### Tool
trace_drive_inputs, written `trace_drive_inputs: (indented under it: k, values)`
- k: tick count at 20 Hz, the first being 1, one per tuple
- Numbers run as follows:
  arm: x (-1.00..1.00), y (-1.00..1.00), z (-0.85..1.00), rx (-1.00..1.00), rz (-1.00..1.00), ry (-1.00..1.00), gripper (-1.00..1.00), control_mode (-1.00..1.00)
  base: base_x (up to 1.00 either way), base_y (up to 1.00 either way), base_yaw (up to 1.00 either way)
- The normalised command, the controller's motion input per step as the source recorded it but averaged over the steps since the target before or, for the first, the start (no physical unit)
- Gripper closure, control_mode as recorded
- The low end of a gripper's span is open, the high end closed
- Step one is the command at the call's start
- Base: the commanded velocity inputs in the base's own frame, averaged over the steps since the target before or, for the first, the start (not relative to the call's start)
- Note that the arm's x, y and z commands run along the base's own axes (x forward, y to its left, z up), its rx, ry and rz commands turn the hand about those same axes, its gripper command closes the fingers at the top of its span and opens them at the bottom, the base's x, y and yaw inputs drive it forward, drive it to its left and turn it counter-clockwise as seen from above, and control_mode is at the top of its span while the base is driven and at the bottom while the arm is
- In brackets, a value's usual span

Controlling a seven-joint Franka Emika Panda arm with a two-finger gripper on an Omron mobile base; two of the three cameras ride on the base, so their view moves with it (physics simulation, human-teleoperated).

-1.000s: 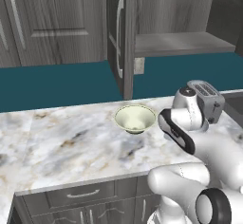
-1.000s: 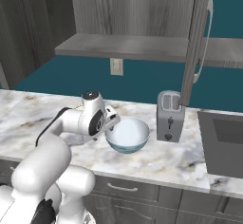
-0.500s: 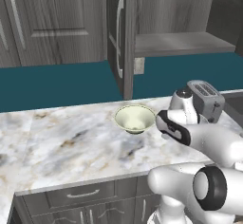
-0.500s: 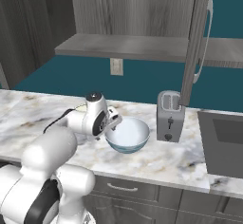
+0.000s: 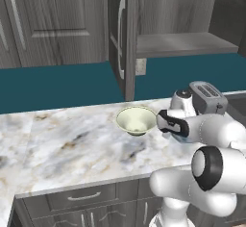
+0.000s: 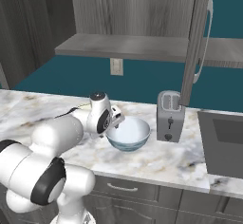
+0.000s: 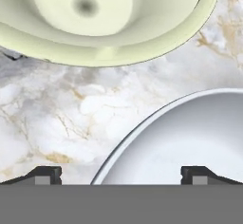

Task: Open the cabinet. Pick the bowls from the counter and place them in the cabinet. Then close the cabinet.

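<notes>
Closed dark grey wood-grain wall cupboards point(image 5: 48, 24), upper left, with long silver bar handles.

Tall dark grey wood-grain cabinet point(image 5: 182, 43), next along: doors swung open, left door point(image 5: 122, 33) edge-on with its vertical silver bar handle, right door point(image 6: 197, 42) likewise standing out over the counter. Bare grey shelf point(image 6: 128, 46) inside.

Pale wall socket point(image 6: 116, 67) on the teal back wall, under the shelf.

Broad white-grey marble counter with brownish veins point(image 5: 62, 144), running the full width, low drawer fronts point(image 5: 81, 197) beneath it.

Plain pale cream-green round bowl point(image 5: 137, 120), upright on the counter below the open left door. In the hand view it sits at the top point(image 7: 95, 19), beyond the fingertips and apart from them.

White two-finger gripper with dark tips point(image 7: 122, 173), held low over the counter between the two bowls. Fingers point(image 7: 47, 174) spread wide, gripping nothing. One tip is over bare marble, the other over the white bowl's inside, its rim running between them; contact cannot be told.

Round bowl, white inside, blue-patterned outside point(image 6: 128, 133), upright on the counter just right of the gripper, near the cream-green one but not touching.

Silver two-slot toaster point(image 6: 170, 116), standing just right of that bowl.

Dark sink basin point(image 6: 225, 142), set into the counter at far right.
</notes>
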Motion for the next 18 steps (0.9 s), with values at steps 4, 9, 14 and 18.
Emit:
trace_drive_inputs:
  k: [4, 9, 14, 18]
  values:
    - [0.09, 0.0, -0.13, 0.0, 0.0, 0.0, 1.0, -1.0, 0.0, 0.0, 0.0]
    - [0.0, 0.0, -0.01, 0.0, 0.0, 0.0, 1.0, -1.0, 0.0, 0.0, 0.0]
    - [0.0, 0.0, 0.0, 0.0, 0.0, 0.0, 1.0, -1.0, 0.0, 0.0, 0.0]
    - [-0.08, 0.0, 0.08, 0.0, 0.0, 0.0, 1.0, -1.0, 0.0, 0.0, 0.0]
